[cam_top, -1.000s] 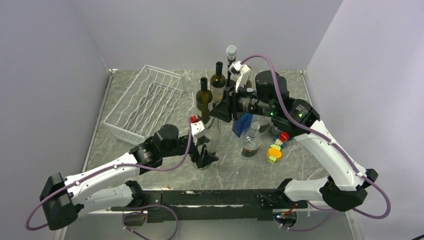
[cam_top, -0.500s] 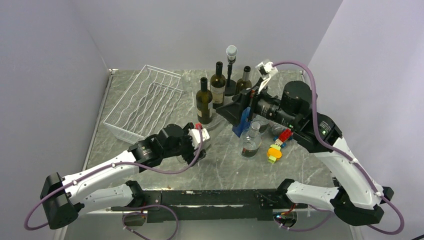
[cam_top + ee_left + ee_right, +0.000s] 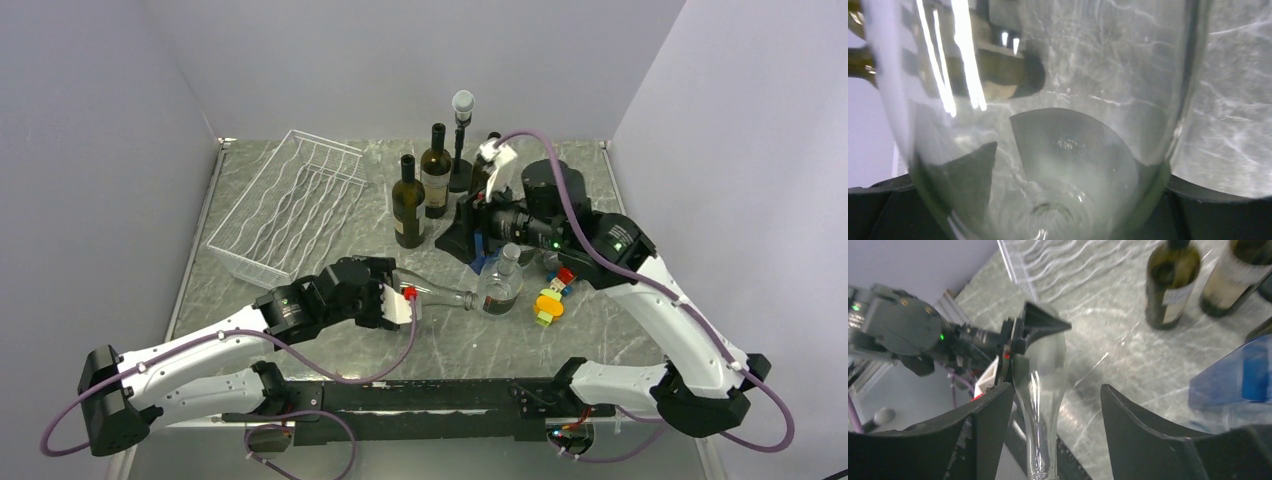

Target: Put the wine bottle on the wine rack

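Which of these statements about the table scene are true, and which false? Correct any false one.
1. The wine rack holds no bottle. True.
2. The left claw holds the clear bottle upright. False: the bottle lies roughly level, neck pointing towards the right arm.
3. The dark bottle nearest the rack stands upright. True.
4. The right claw grips a dark bottle. False: its jaws stand open either side of the clear bottle's neck.

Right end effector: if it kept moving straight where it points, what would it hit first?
Probably the clear bottle, held sideways by the left end effector; its neck appears between the right end effector's open jaws, though depth is unclear.
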`<control>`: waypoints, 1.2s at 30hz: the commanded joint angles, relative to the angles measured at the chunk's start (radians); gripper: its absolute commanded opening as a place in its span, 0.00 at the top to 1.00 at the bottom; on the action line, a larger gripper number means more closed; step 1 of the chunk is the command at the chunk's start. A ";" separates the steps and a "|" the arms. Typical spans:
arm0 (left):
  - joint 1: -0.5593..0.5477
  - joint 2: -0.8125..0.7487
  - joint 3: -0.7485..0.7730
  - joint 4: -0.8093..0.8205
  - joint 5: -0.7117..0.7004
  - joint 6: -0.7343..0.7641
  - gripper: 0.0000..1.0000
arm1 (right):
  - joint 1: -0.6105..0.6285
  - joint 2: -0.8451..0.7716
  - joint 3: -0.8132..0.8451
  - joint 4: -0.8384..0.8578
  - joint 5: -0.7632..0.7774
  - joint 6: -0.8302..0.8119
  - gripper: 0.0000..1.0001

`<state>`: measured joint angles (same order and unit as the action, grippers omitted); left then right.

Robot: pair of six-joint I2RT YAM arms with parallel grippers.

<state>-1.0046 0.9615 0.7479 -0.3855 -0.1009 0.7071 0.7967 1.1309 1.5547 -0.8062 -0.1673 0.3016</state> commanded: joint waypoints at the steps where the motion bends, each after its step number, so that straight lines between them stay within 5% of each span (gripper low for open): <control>1: -0.013 -0.062 0.024 0.206 -0.094 0.208 0.99 | 0.002 0.033 -0.039 -0.108 -0.146 -0.054 0.38; 4: -0.014 -0.056 0.010 0.223 -0.128 0.253 0.99 | 0.004 0.036 -0.083 -0.125 -0.225 -0.079 0.44; 11: -0.014 -0.045 -0.004 0.218 -0.163 0.289 0.99 | 0.034 0.051 -0.169 -0.145 -0.288 -0.105 0.36; 36: -0.014 -0.001 0.034 0.210 -0.185 0.230 0.99 | 0.136 0.261 -0.226 -0.110 -0.215 -0.129 0.36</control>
<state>-1.0142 0.9680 0.7063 -0.3428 -0.2451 0.9726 0.9154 1.3853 1.3205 -0.9386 -0.3958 0.1829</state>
